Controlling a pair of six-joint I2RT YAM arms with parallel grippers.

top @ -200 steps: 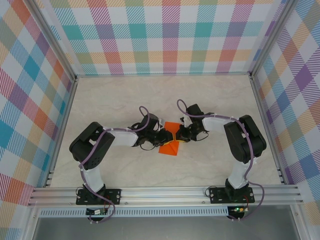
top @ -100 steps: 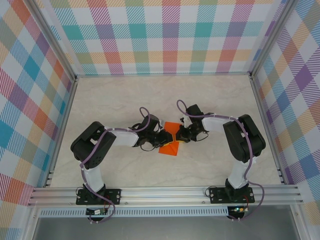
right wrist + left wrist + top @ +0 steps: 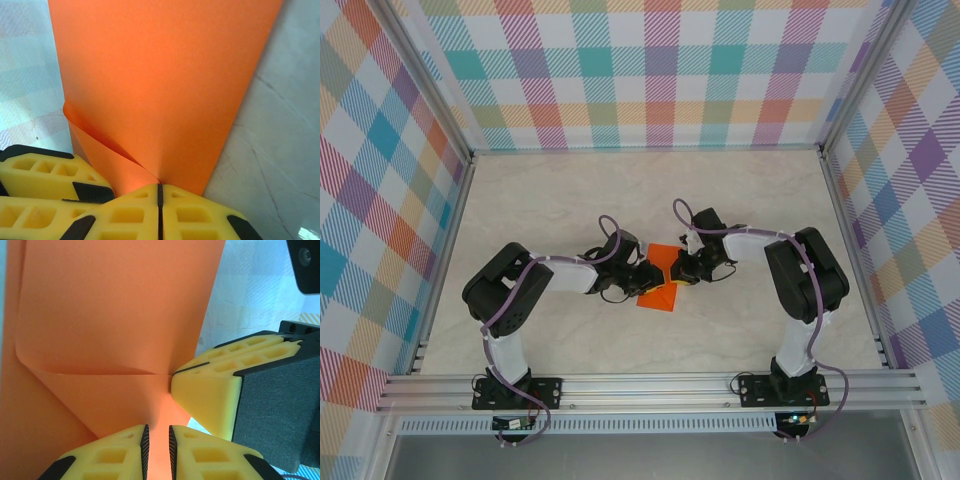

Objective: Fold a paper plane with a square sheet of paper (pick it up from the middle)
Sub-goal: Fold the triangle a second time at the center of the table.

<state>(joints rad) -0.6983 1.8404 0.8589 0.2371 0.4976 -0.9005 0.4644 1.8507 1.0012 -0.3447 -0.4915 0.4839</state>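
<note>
Orange sheet (image 3: 657, 298) lies mid-table in the top view, between the two arms, its long axis running roughly up and down the frame; the left gripper (image 3: 644, 277) meets it from the left and the right gripper (image 3: 675, 272) from the right, both about equally near, tips close together over its middle.

From the left wrist, the sheet (image 3: 115, 315) fills the upper left, creased across; the left gripper (image 3: 156, 440) at the bottom edge is part open, with paper showing between its pads; the right gripper's yellow fingers (image 3: 205, 395) sit just beside.

From the right wrist, the sheet (image 3: 160, 75) rises up the frame; the right gripper (image 3: 159, 192) is pressed together on the fold's end; the left has no pinch yet.
</note>
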